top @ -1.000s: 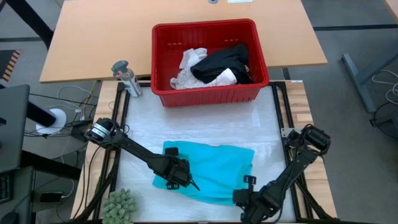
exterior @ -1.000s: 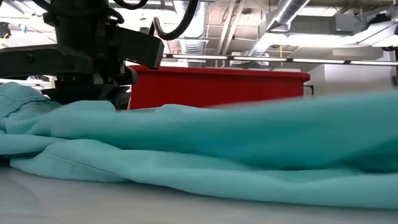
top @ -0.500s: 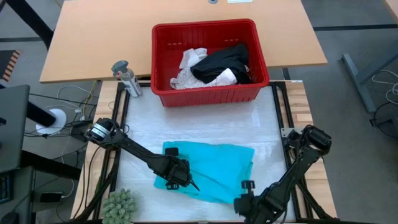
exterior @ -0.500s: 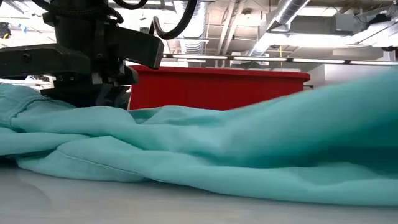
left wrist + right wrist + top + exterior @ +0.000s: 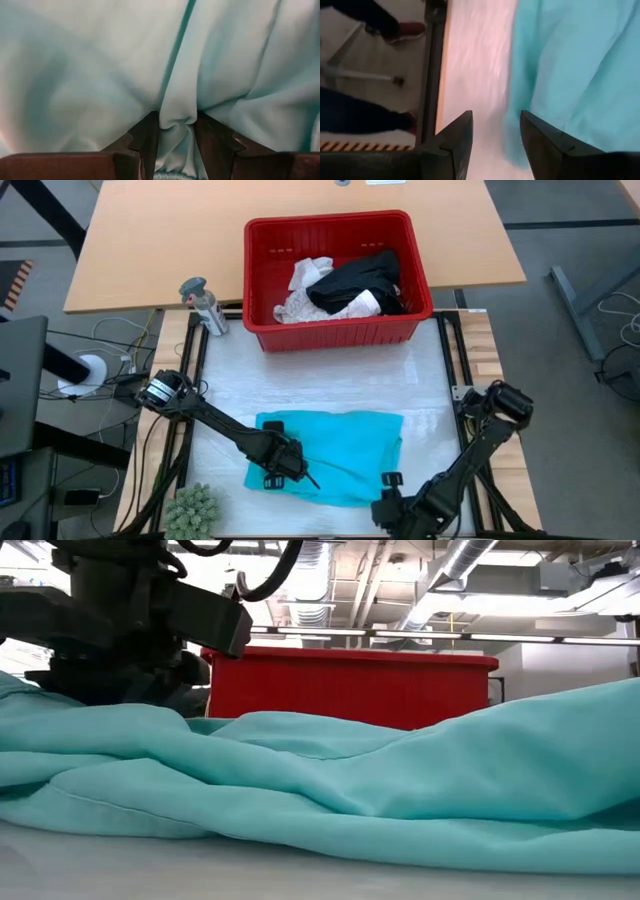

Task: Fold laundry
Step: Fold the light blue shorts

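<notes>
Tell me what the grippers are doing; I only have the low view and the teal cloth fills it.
Observer: The left gripper is pinching a fold of the teal garment between its fingers.
Operator: Report the right one.
Observer: The right gripper stands open with nothing between its fingers, at the garment's edge over bare table.
Operator: Say what's in the red basket.
Observer: The red basket holds a black garment and white cloth.
Operator: Name anything else near the cloth.
Observer: A small green plant sits at the table's front left corner, apart from the garment.
</notes>
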